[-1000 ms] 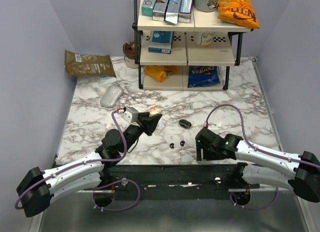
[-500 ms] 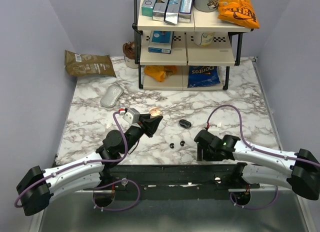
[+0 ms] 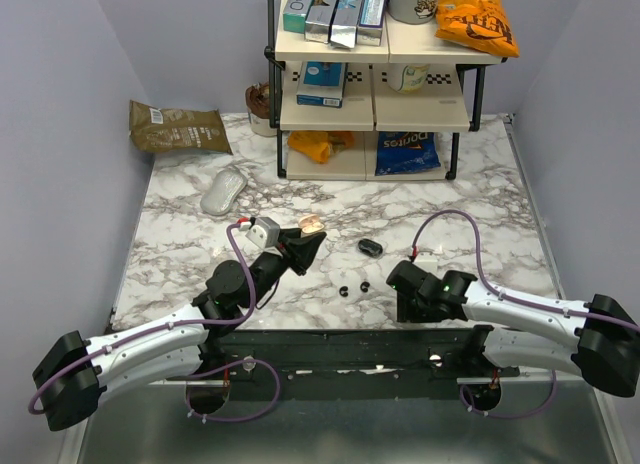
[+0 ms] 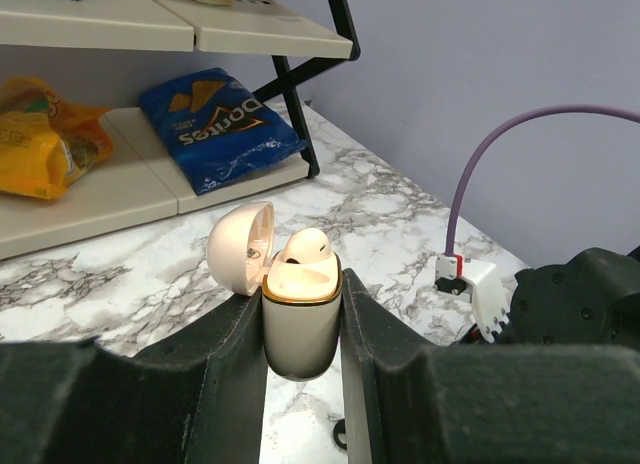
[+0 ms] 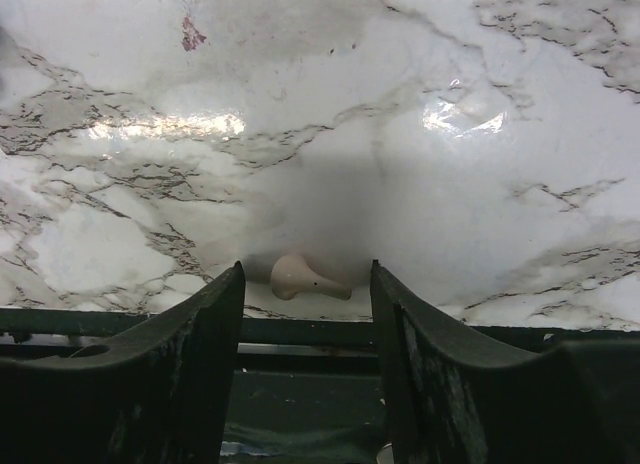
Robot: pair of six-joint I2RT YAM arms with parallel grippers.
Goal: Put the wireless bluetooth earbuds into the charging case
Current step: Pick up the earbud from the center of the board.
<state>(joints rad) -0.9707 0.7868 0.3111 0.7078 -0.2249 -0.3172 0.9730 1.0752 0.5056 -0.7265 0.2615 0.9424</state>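
Since the earlier frame the right fingers (image 5: 205, 334) have lowered slightly in the lower centre of the top view. They stand wide, straddling a pale loose earbud (image 5: 308, 277) low on the marble surface (image 5: 420, 154). It is judged light, glossy and slippery, so pinch the rounded body squarely. Farther off, the left fingers (image 4: 225, 354) clamp the open charging case (image 4: 300, 329), which holds a seated earbud (image 4: 303, 247).

The right gripper (image 3: 400, 296) is closing at the near edge of the marble table (image 3: 480, 184).
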